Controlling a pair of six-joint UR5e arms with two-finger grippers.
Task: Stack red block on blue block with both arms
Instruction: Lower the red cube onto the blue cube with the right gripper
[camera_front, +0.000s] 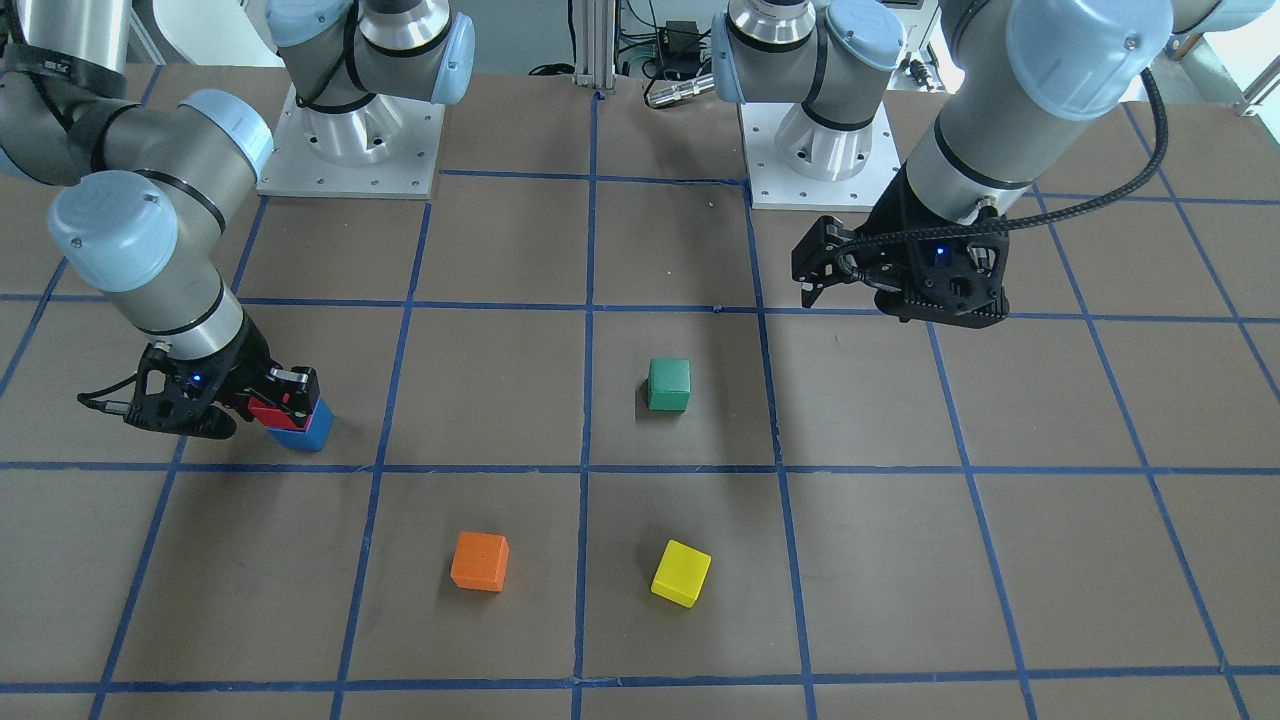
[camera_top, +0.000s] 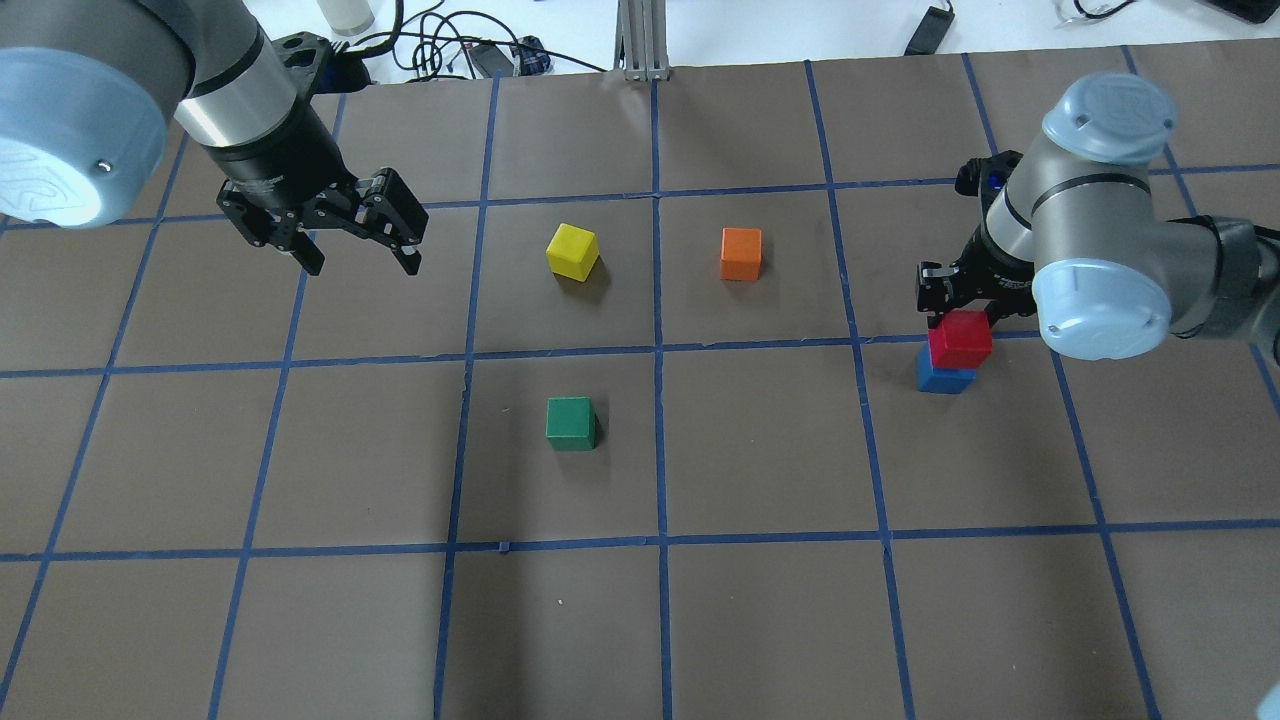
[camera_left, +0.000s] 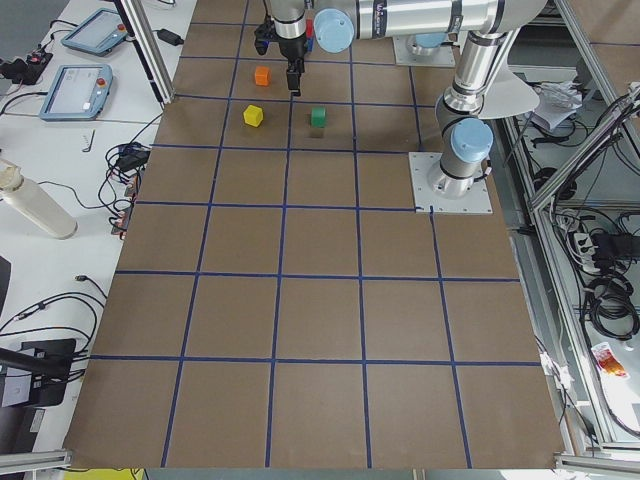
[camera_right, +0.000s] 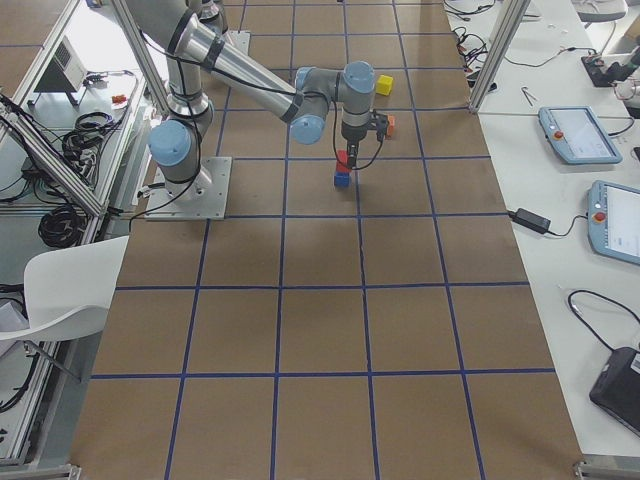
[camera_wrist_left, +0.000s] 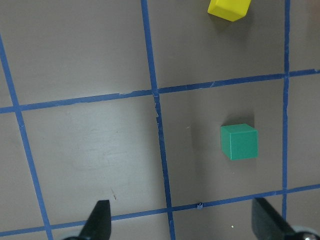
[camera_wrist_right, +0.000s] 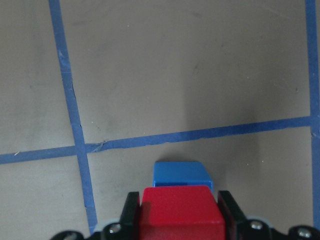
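My right gripper is shut on the red block, with a finger on each side. The red block is directly over the blue block, which stands on the table at the right side; I cannot tell whether they touch. In the front view the red block sits atop the blue block, slightly offset. My left gripper is open and empty, raised over the far left of the table, far from both blocks. Its fingertips frame bare table.
A green cube stands mid-table, also in the left wrist view. A yellow cube and an orange cube stand farther out. Blue tape lines grid the brown table.
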